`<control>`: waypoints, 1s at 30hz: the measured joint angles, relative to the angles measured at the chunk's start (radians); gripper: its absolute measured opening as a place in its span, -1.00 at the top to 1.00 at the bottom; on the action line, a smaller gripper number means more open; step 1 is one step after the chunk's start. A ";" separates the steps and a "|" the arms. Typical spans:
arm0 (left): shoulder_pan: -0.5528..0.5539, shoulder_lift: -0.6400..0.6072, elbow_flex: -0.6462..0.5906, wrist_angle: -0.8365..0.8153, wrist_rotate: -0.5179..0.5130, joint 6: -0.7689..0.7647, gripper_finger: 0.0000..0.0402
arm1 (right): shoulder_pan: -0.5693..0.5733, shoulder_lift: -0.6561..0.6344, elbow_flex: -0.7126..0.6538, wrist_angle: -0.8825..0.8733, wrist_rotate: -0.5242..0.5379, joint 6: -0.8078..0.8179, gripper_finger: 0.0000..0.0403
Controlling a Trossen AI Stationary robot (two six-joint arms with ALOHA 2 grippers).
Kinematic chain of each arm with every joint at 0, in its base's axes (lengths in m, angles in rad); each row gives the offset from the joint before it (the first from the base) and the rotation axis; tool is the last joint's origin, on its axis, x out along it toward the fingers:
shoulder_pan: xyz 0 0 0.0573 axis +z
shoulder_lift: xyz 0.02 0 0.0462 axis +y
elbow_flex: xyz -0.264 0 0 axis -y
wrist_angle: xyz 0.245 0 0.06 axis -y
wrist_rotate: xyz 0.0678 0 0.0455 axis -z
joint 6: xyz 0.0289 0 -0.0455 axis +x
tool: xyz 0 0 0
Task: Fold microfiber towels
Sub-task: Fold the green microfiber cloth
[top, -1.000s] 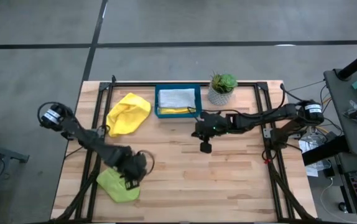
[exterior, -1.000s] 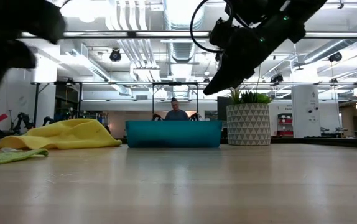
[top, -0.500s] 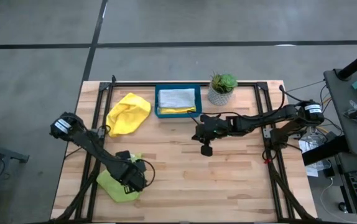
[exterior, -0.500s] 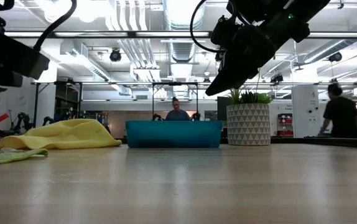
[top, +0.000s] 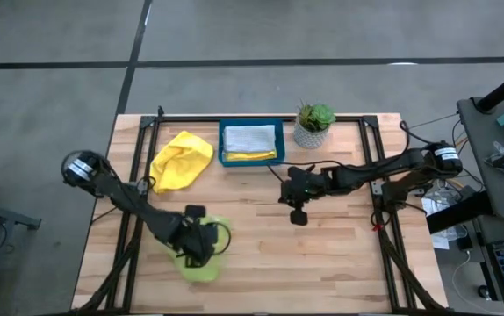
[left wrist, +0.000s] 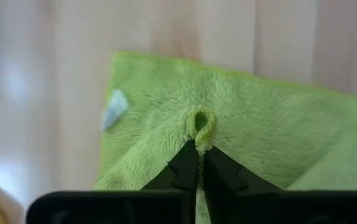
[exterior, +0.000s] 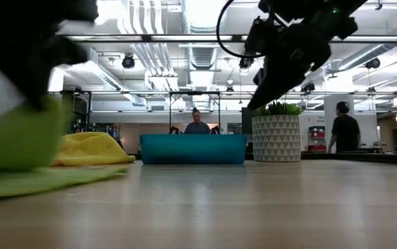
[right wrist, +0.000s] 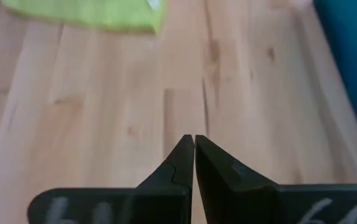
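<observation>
Down at the near left of the pale wooden table point(top: 340, 254), the soft lime green microfiber towel point(top: 201, 263) is bunched up, part of it lifted off the boards and part trailing flat across the wood, as the low view shows. Up close in the left wrist view its fuzzy pile reads clearly, with a small white tag point(left wrist: 114, 107) on one side and a little puckered fold of cloth pinched up at the middle. The left gripper point(top: 198, 243) sits right on top of it, fingers closed tight on that fold of green towel; the left arm reaches in from the table's left edge, bent at the elbow, wrist low over the cloth.

Further back, a crumpled yellow microfiber towel point(top: 182, 160) lies in a loose heap near the far left, just beside the rigid teal rectangular tray point(top: 279, 140). Inside that tray rest a folded grey cloth point(top: 249, 138) and a folded yellow cloth point(top: 250, 155). A small potted green plant in a white patterned pot point(top: 313, 124) stands next to the tray.

The right gripper point(top: 298, 216) hovers over the middle of the table, clear of the boards and well apart from the green towel, its two dark fingers pressed together on nothing. The right arm stretches in from the right edge, nearly level.
</observation>
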 joint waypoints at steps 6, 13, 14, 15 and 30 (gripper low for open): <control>0.097 -0.111 0.004 0.168 -0.102 0.228 1.00 | 0.055 -0.053 -0.008 -0.080 0.000 0.054 0.96; 0.182 -0.180 0.004 0.402 -0.226 0.492 1.00 | 0.102 -0.145 -0.063 -0.112 0.000 0.087 0.96; 0.190 -0.181 0.001 0.451 -0.227 0.535 1.00 | 0.105 -0.158 -0.072 -0.110 0.000 0.094 0.96; 0.199 -0.181 -0.002 0.504 -0.227 0.583 1.00 | 0.106 -0.169 -0.081 -0.109 0.002 0.101 0.96; 0.305 -0.028 -0.013 0.849 -0.210 0.765 1.00 | 0.128 -0.296 -0.299 0.175 0.131 0.160 0.95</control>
